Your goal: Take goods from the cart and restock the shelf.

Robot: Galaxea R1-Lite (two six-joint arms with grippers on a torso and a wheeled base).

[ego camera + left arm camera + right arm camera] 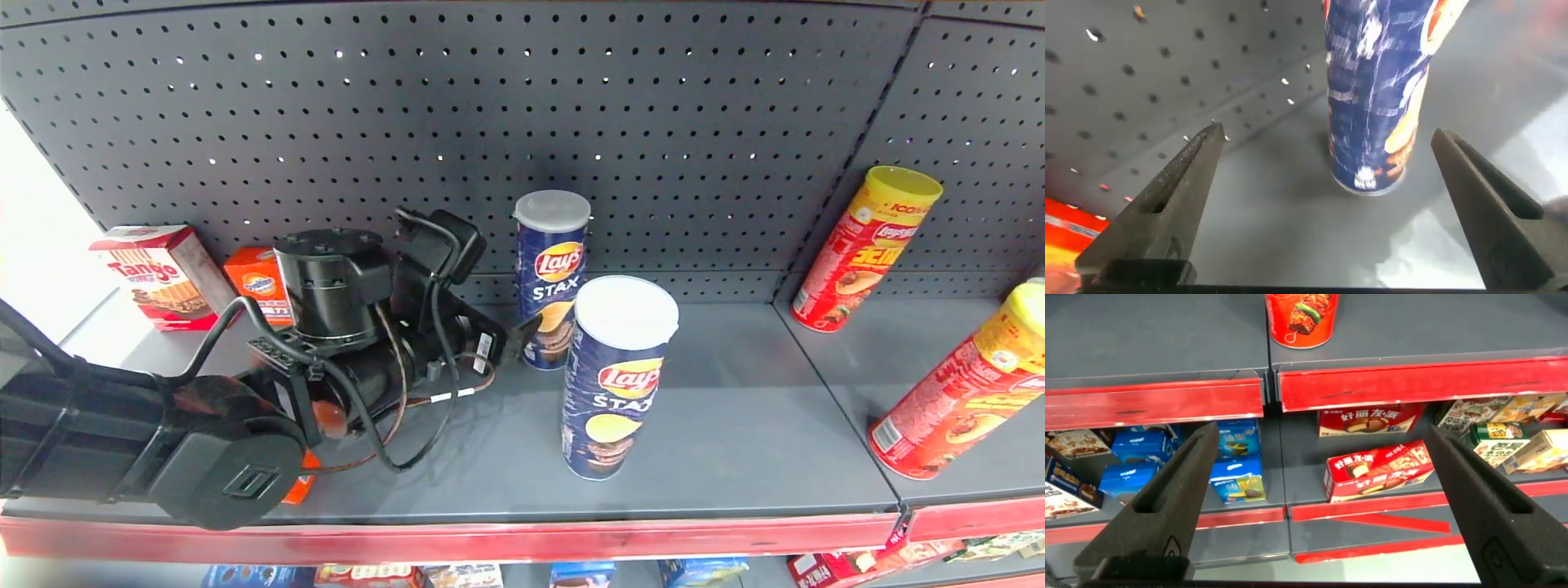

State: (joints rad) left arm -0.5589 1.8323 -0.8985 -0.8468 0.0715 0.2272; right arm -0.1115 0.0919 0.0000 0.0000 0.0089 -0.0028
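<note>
front chip can and rear chip can stand mid-frame on the shelf, look placed. left gripper spread, empty, facing rear chip can. right gripper spread, empty. more stock likely pending

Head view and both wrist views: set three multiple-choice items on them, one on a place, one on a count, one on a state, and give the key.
1. Where is the left gripper?
A. By the rear blue chip can on the shelf
B. Inside a cart
C. Down on the floor

2. How many blue chip cans stand on the shelf?
A. One
B. Two
C. Four

3. The right gripper is:
A. Shut on a box
B. Shut on a can
C. Open and empty

Key:
1 A: the left wrist view has that can standing just ahead of the gripper.
2 B: there is the rear one and the front blue chip can.
3 C: it gapes wide with nothing in it.
</note>
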